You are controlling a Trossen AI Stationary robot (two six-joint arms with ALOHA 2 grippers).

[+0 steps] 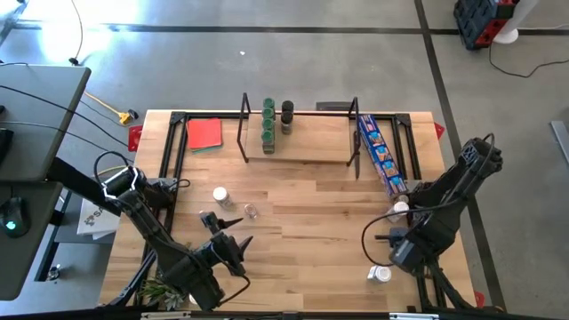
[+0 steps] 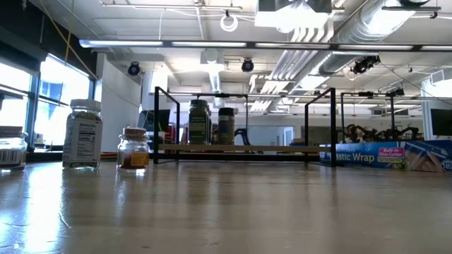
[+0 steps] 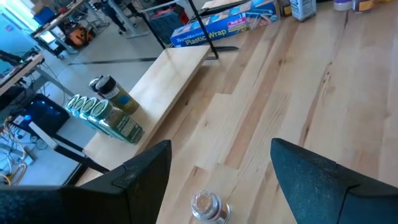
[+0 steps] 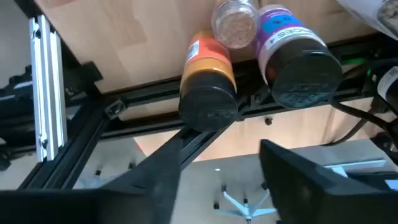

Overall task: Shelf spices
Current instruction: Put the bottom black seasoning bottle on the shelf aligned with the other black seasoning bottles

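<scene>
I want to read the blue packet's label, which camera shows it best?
The low view: the blue packet lies side-on with its print facing the camera. The left wrist view shows it farther off, the high view from above, and the right wrist view not at all.

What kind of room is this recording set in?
Most likely an open robotics lab or workshop: bare ceiling ducts and pipes, a taped concrete floor, and more benches with equipment beyond the wooden table.

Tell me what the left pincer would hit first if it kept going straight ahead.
Probably the small clear jar standing on the table just ahead of the open left pincer. The shelf with its jars lies farther on, though depth is hard to judge.
</scene>
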